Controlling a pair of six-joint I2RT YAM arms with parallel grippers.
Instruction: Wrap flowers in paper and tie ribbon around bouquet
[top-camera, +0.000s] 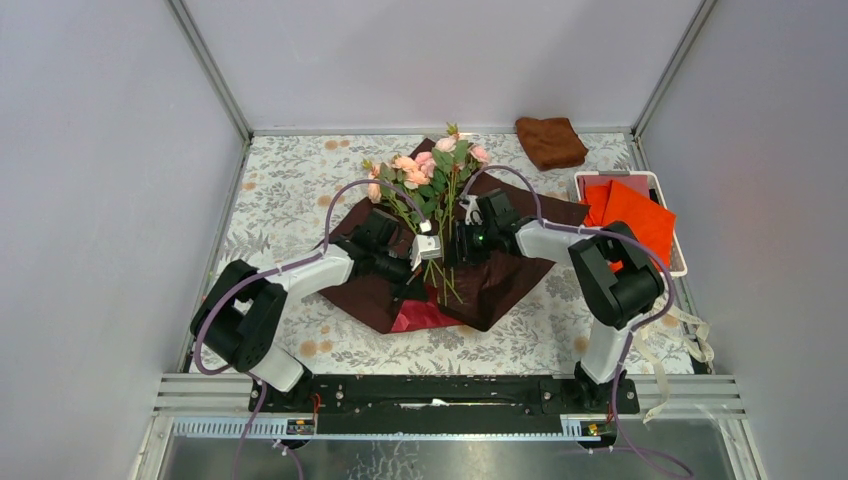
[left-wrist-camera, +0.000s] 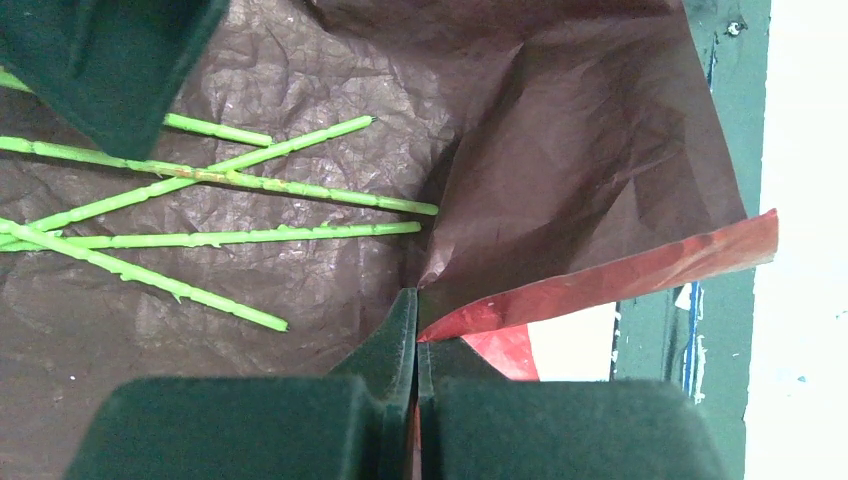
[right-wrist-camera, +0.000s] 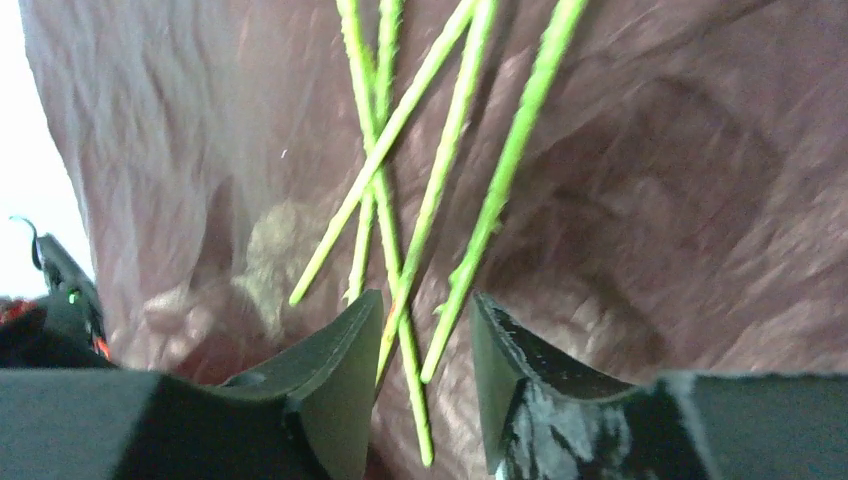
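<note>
Your left hand (left-wrist-camera: 416, 325) sits low on the left, pressed together and pinching the paper's (left-wrist-camera: 560, 150) folded edge just beside the stem ends. The flowers (top-camera: 430, 165) lie on the paper mid-worktop (top-camera: 290, 190), blooms toward the far side. Your right hand (right-wrist-camera: 425, 340) points down over the stems (right-wrist-camera: 521, 130), fingers (right-wrist-camera: 340, 350) spread, three stems in the gap.

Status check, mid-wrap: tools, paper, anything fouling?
Left tool shut on paper edge. Right tool open, straddling stems. Flowers on paper, not yet wrapped. Nothing blocking.
</note>
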